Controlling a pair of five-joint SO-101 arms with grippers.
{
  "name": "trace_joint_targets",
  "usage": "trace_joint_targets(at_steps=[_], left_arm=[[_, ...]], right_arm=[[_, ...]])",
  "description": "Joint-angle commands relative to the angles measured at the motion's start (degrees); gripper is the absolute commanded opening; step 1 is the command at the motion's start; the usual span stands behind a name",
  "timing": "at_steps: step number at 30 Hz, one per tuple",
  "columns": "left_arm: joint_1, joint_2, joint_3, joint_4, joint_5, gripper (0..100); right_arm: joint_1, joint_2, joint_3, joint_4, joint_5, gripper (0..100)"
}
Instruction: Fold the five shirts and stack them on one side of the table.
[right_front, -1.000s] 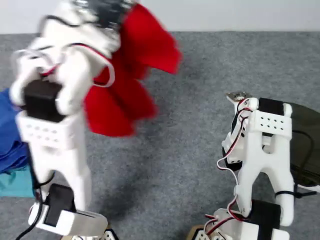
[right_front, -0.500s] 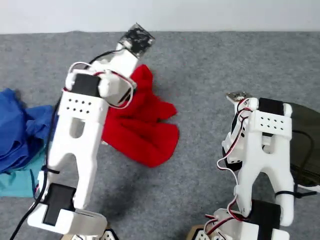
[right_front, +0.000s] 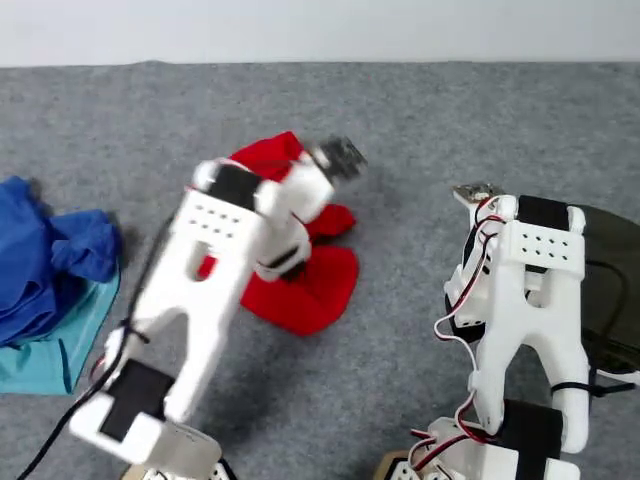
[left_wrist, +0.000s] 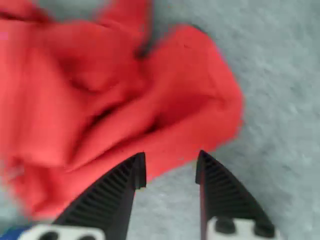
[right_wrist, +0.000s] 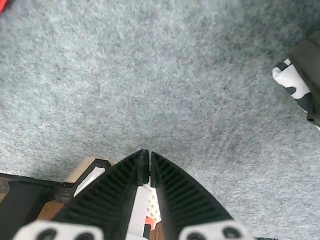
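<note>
Red shirt (right_front: 320, 285) crumpled on table (right_front: 450, 130), left end effector (left_wrist: 171, 157) parted above it, right end effector (right_wrist: 149, 152) closed

Both arms were built of white printed shells with black servo blocks set in. The left arm (right_front: 200, 290) and the right arm (right_front: 525, 300) each carried a panel dotted with rows of small holes. Thin red, white and black wires (right_front: 465, 280) looped along the right arm. The fingers (left_wrist: 112, 195) were black, tapered and finely ribbed.
</note>
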Motion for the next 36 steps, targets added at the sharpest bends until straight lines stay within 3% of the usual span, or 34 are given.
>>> trace_joint_targets(at_steps=[1,10,15,17,21,28,36], left_arm=[[3.60,5.36,1.89,-1.85,-0.70,17],[2.20,20.13,1.80,-8.88,-0.70,16],[-0.62,20.75,1.80,-8.53,-0.88,0],[-2.46,19.34,1.80,-5.71,-1.58,0],[-6.86,10.64,1.89,-1.05,-3.60,0],[-17.32,-16.44,1.80,2.73,-3.60,0],[-35.16,-38.24,1.80,4.13,-4.31,0]], right_arm=[[-0.48,-1.71,-0.18,1.80,-0.35,0.9],[-0.48,-1.71,-0.18,1.89,-0.44,0.9],[-0.40,-1.71,-0.18,1.98,-0.44,0.9],[-0.40,-1.80,-0.18,1.98,-0.44,0.9],[-0.40,-1.80,-0.18,1.98,-0.35,0.9],[-0.40,-1.80,-0.26,1.89,-0.18,0.9],[-0.48,-1.80,-0.26,1.45,-0.18,0.9]])
